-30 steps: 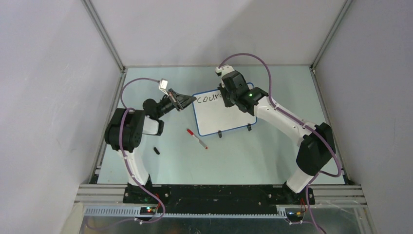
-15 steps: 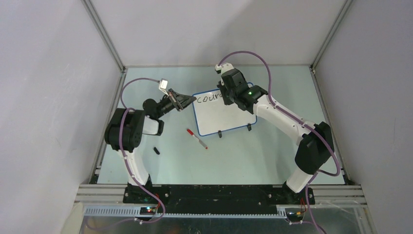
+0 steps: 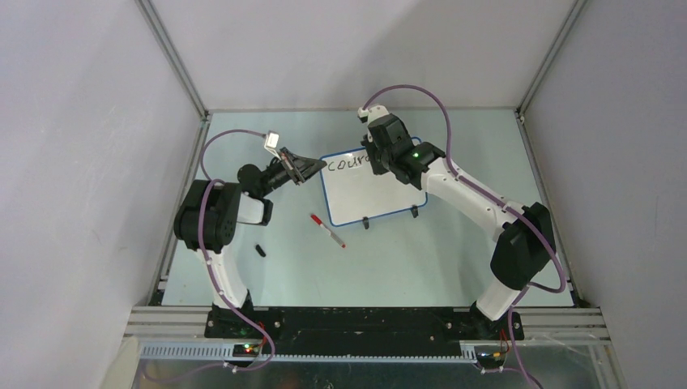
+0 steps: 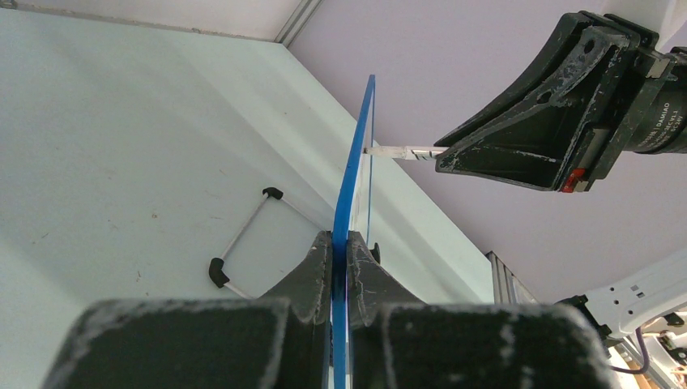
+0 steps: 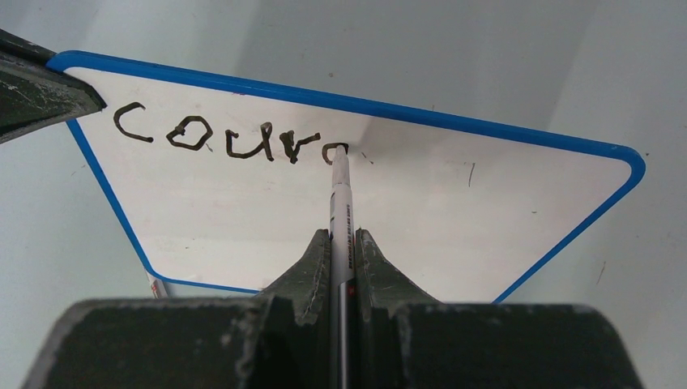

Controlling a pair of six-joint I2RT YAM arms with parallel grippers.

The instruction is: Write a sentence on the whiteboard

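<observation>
Left gripper (image 4: 340, 243) is clamped narrow on the whiteboard (image 3: 369, 186), biting the blue rim at the board's 10 o'clock corner. Board sits propped at a tilt on its black feet, just 12 o'clock of table centre. Right gripper (image 5: 341, 243) is closed tight on a marker (image 5: 340, 203), over the board's 12 o'clock edge, tip touching the surface. The sentence (image 5: 227, 142) reads "cour" plus a part-formed letter at the tip. Red-tipped pen (image 3: 327, 230) lies at the board's 7 o'clock, small black piece (image 3: 260, 250) further out at 8.
</observation>
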